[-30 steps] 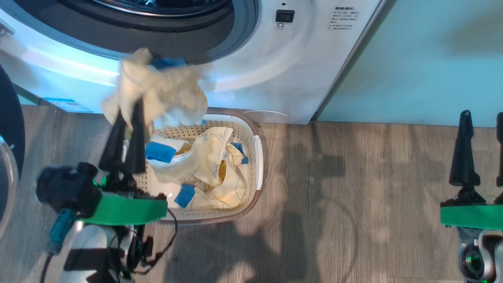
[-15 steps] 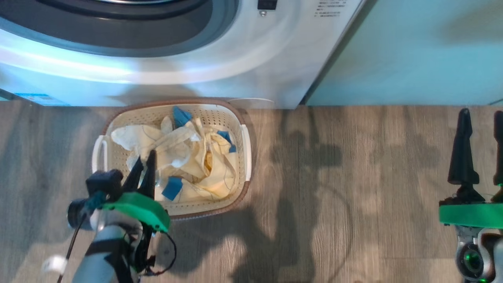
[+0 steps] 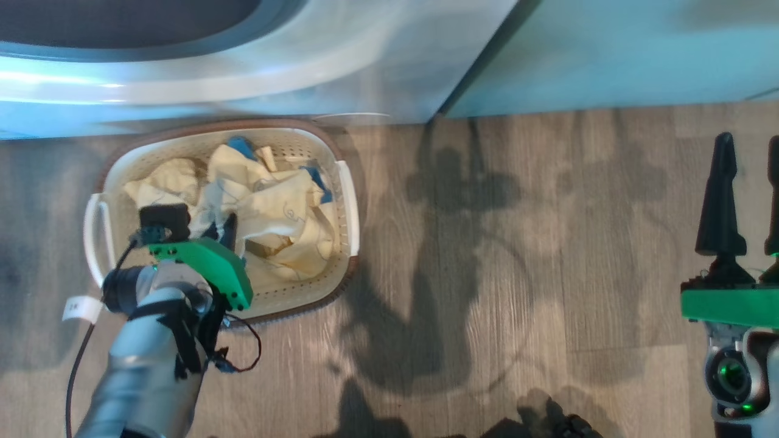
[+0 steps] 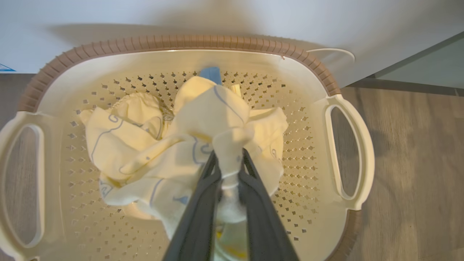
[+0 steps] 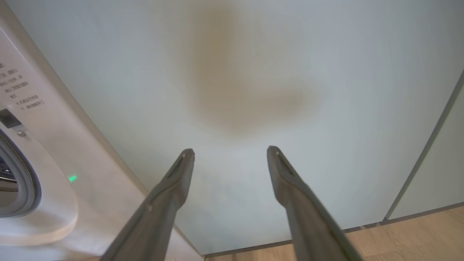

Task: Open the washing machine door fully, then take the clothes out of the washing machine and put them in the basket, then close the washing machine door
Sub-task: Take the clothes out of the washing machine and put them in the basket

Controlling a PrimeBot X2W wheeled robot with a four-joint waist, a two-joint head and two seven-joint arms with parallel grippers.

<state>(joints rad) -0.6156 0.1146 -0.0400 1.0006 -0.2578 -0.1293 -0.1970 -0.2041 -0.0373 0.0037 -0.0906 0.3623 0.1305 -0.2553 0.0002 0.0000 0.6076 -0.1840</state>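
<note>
Left pincer [image 4: 230,156] nipped shut on a fold of the clothes [image 4: 137,145], which lie heaped in the basket [image 4: 174,42], floor-set just before the washer [image 5: 50,152]. Right pincer [image 5: 230,151] wide apart, empty. Washer's panel print [image 5: 20,92] too small to read.

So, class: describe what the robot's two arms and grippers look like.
The left gripper and right gripper each have two long, dark, tapering fingers on a bright green bracket. The left forearm is silvery grey, with black cables and a white tag.
</note>
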